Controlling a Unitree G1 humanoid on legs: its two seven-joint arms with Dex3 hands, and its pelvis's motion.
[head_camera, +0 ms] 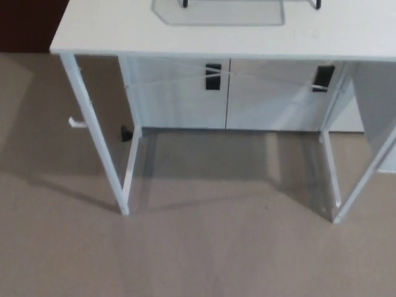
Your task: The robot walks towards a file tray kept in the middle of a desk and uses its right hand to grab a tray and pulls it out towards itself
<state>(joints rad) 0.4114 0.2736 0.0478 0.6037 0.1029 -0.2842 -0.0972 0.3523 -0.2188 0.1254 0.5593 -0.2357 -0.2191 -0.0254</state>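
Observation:
A white desk (111, 34) fills the top of the head view, its front edge running across the picture. On its top, at the upper edge of the picture, lies the pale grey shadow of the file tray (219, 12), with two thin black legs of the tray (184, 3) cut off by the picture's top. Only this lowest part of the tray shows. Neither of my hands nor any part of my arms appears.
White desk legs stand at the left (93, 133) and right (365, 176). Behind them is a white cabinet (226, 93) with two black handles (213, 76). Beige floor (204, 253) stretches between me and the desk. A dark wall (28, 25) is at the upper left.

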